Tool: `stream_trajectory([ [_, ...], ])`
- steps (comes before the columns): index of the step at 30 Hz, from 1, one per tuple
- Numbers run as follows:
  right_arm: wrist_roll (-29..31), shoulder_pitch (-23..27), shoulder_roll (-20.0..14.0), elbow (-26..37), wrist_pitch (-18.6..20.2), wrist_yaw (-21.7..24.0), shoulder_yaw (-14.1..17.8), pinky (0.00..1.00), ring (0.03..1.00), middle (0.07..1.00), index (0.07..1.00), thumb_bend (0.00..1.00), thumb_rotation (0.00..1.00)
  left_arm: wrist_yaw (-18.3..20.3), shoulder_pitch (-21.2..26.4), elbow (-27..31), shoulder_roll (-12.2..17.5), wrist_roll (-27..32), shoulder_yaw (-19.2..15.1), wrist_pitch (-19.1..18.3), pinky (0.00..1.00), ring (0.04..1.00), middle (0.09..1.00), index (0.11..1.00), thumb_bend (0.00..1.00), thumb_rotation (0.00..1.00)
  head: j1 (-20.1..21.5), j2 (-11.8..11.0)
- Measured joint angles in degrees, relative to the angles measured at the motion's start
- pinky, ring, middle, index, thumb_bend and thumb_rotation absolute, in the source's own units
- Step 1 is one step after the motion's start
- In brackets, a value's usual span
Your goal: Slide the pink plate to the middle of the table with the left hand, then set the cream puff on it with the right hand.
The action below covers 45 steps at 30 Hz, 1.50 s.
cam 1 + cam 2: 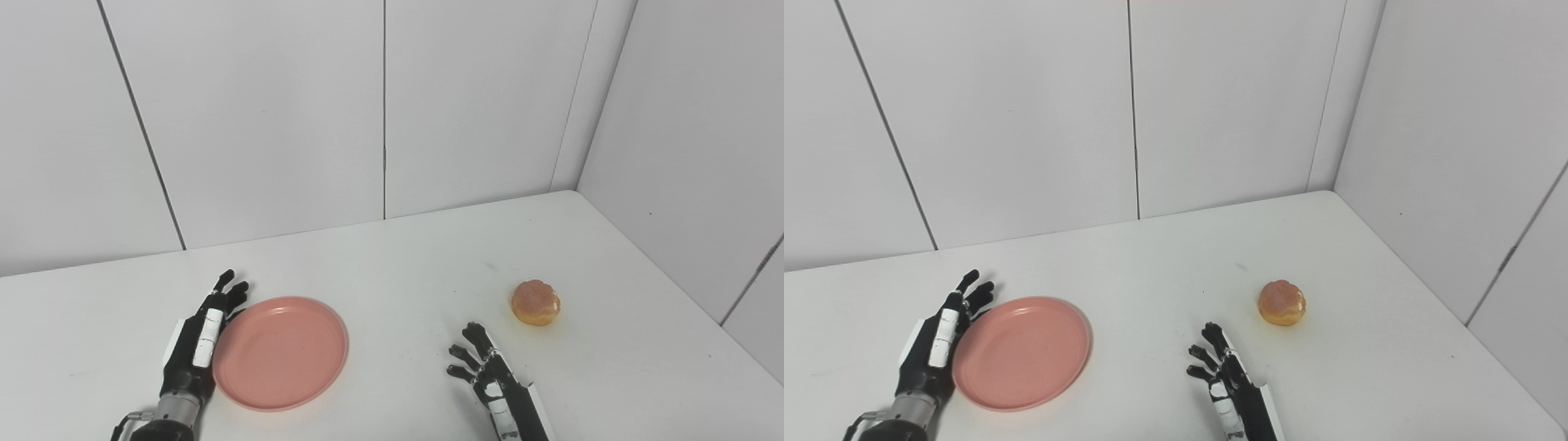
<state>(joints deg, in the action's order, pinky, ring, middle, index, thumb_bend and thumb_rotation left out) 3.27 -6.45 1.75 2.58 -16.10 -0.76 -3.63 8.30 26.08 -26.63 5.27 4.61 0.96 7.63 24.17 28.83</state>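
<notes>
1. While it lies flat on the white bench (392, 263), the pink plate (280, 352) has nothing in it; it sits at the near left of the bench, not in the middle.
2. Round and shallow, the plate has a low raised rim and a smooth matte surface.
3. Just at its left rim stands the left robot hand (199, 343), released, fingers straight and pointing far, holding nothing.
4. On the bare bench at the right rests the cream puff (536, 302), a round golden pastry with a rough crust.
5. Near it, but apart, the right robot hand (490, 373) is released, fingers spread.
</notes>
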Motion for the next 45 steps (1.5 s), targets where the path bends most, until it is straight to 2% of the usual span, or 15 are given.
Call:
stream_trajectory([
  [6, 0.0, 0.0, 0.0, 0.0, 0.0, 0.0, -0.1, 0.78, 0.859, 0.942, 0.926, 0.86, 0.94, -1.2, -0.8, 2.5, -1.5, -1.1, 0.6, -2.5, 0.86, 0.9, 0.894, 0.907, 1.0, 0.97, -0.4, 0.3],
  [20, 0.1, 0.0, 0.0, 0.1, 0.1, 0.0, -0.2, 0.77, 0.857, 0.942, 0.929, 0.87, 0.95, -3.4, -3.1, 12.2, -4.0, -4.0, 2.3, -12.9, 0.87, 0.901, 0.885, 0.906, 0.99, 1.0, -1.9, 1.3],
  [24, 0.1, 0.0, 0.0, 0.2, 0.2, 0.0, -0.2, 0.78, 0.857, 0.943, 0.929, 0.88, 0.95, -3.6, -3.2, 13.3, -4.0, -5.0, 2.6, -14.3, 0.87, 0.904, 0.884, 0.906, 0.98, 1.0, -2.1, 1.6],
  [30, 0.1, 0.0, 0.0, 0.5, 0.9, 0.0, -0.3, 0.78, 0.852, 0.937, 0.928, 0.87, 0.95, -3.7, -3.1, 13.3, -4.0, -5.0, 2.5, -14.4, 0.85, 0.894, 0.878, 0.901, 0.98, 0.99, -2.4, 1.9],
  [35, 0.1, 0.0, 0.0, 1.1, 2.0, 0.0, -0.4, 0.8, 0.864, 0.937, 0.927, 0.85, 0.93, -3.9, -3.1, 13.3, -4.0, -5.0, 2.5, -14.4, 0.85, 0.892, 0.874, 0.897, 0.99, 0.99, -3.0, 3.4],
  [37, -0.7, 0.0, 0.0, 1.8, 3.0, 0.0, -0.6, 0.8, 0.862, 0.923, 0.92, 0.83, 0.92, -4.0, -3.1, 13.5, -4.0, -5.0, 2.5, -14.7, 0.86, 0.894, 0.874, 0.899, 1.0, 0.99, -3.8, 5.4],
  [42, -5.4, -0.3, -0.3, 3.5, 4.9, -0.2, -1.0, 0.75, 0.835, 0.887, 0.906, 0.78, 0.87, -4.2, -3.1, 14.9, -4.3, -5.1, 2.6, -16.9, 0.83, 0.882, 0.873, 0.892, 0.99, 0.99, -5.2, 6.9],
  [45, -8.2, -0.4, -0.7, 4.3, 5.6, -0.3, -1.1, 0.74, 0.828, 0.874, 0.896, 0.81, 0.86, -5.0, -3.1, 16.2, -4.3, -6.2, 2.8, -18.6, 0.82, 0.878, 0.874, 0.892, 0.99, 1.0, -6.1, 7.6],
])
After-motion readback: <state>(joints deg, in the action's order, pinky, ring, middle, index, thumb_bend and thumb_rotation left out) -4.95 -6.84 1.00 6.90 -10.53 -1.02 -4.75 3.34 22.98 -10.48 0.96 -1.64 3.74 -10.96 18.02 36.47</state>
